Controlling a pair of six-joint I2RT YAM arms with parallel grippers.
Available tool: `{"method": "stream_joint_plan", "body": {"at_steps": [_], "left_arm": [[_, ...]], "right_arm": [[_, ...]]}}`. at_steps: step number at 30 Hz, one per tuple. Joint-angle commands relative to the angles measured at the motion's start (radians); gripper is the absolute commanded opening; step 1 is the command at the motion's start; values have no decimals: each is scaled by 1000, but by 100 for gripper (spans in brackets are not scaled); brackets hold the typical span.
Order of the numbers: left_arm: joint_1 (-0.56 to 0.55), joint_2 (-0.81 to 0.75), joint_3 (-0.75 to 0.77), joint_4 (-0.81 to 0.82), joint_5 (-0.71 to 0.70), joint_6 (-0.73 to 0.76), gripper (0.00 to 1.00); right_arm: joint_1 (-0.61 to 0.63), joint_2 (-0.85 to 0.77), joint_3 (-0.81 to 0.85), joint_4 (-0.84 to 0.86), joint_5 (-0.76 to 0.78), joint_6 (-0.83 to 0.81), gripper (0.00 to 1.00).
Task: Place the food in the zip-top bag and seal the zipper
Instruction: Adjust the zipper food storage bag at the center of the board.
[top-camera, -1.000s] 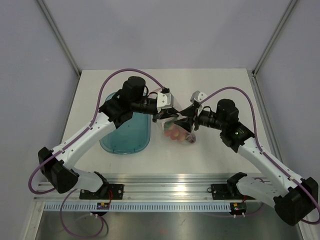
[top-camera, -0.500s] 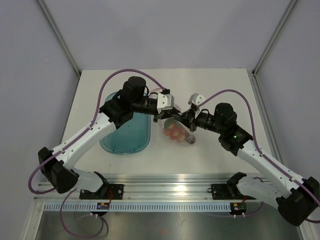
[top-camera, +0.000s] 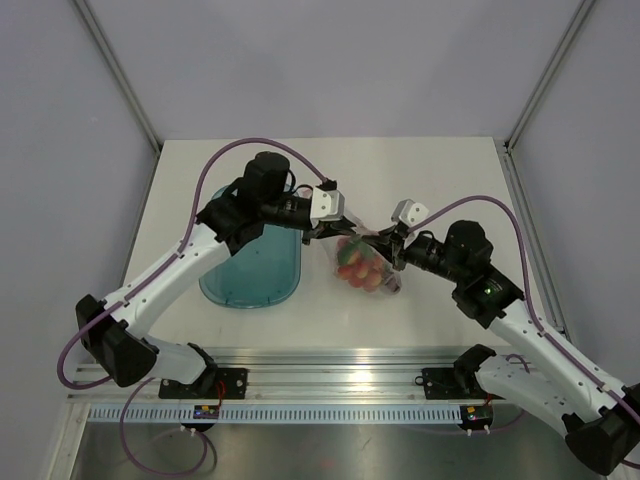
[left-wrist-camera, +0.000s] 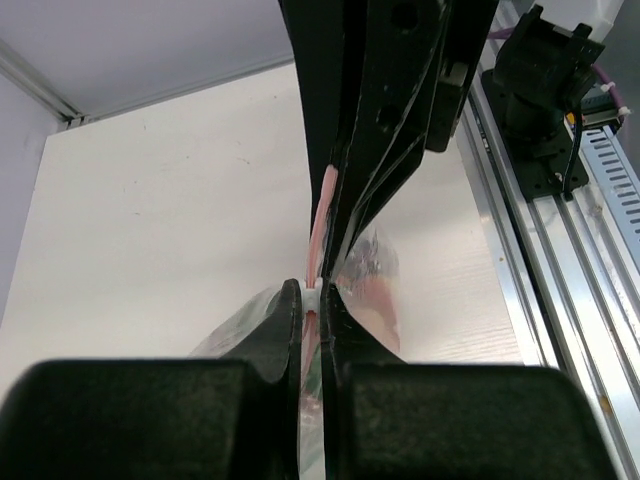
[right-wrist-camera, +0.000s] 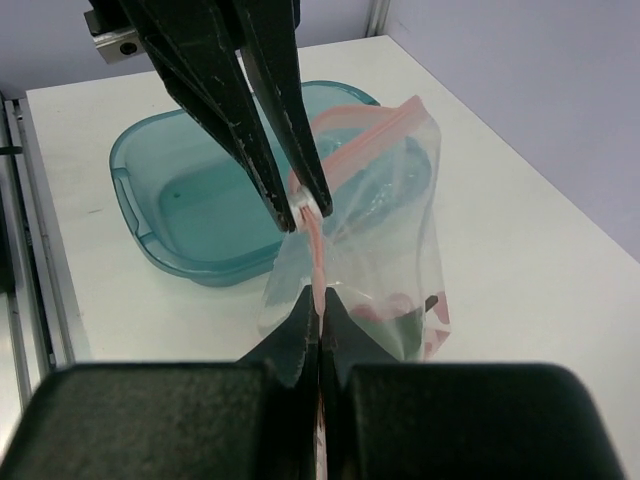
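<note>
Left claw (top-camera: 343, 231) and right claw (top-camera: 379, 242) are each closed on the zipper (right-wrist-camera: 316, 250) of the zip-top bag (top-camera: 385, 283), which sits between and below them. The food (top-camera: 352, 268) fills the bag's bottom.

Robotics lab test cell, not a lived-in room. Bare white table (top-camera: 430, 170) boxed in by plain grey panels (top-camera: 330, 60) on aluminium frame posts (top-camera: 115, 70). Arm mounts (top-camera: 218, 380) bolted to a slotted metal rail (top-camera: 340, 362) at the near edge, purple cables (top-camera: 262, 141) looping in the open.
</note>
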Motion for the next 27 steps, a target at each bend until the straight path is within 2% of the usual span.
{"method": "stream_joint_plan", "body": {"at_steps": [1, 14, 27], "left_arm": [[45, 9, 36, -72, -14, 47, 0], [186, 44, 8, -46, -52, 29, 0], [383, 40, -47, -14, -32, -19, 0]], "right_arm": [[-3, -63, 1, 48, 47, -41, 0], [-24, -154, -27, 2, 162, -82, 0], [-35, -207, -47, -18, 242, -88, 0]]}}
